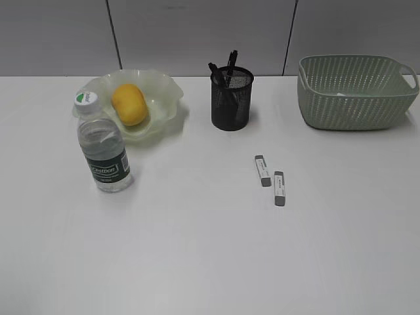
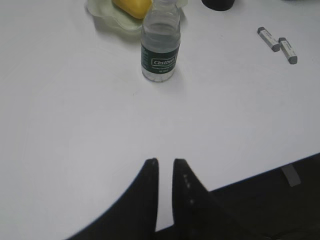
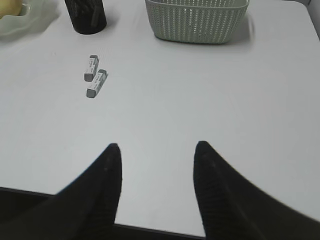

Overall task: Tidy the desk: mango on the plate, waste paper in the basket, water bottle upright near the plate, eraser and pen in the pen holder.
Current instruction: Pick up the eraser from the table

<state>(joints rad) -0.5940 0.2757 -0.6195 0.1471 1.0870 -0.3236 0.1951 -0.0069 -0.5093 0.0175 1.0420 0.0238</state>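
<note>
The yellow mango [image 1: 129,104] lies in the wavy-rimmed plate [image 1: 164,88] at the back left. The water bottle [image 1: 104,147] stands upright just in front of the plate. The black mesh pen holder [image 1: 231,98] holds dark pens. Two grey-and-white erasers [image 1: 262,170] [image 1: 279,188] lie side by side on the table in front of it. The woven basket [image 1: 354,92] stands at the back right; the waste paper does not clearly show. My left gripper [image 2: 165,161] is shut and empty over the near table, well short of the bottle [image 2: 160,45]. My right gripper [image 3: 157,146] is open and empty, short of the erasers [image 3: 91,68].
The white table [image 1: 197,249] runs to a grey panelled wall behind. Its front edge shows under both grippers in the wrist views [image 3: 150,227]. Neither arm appears in the exterior view.
</note>
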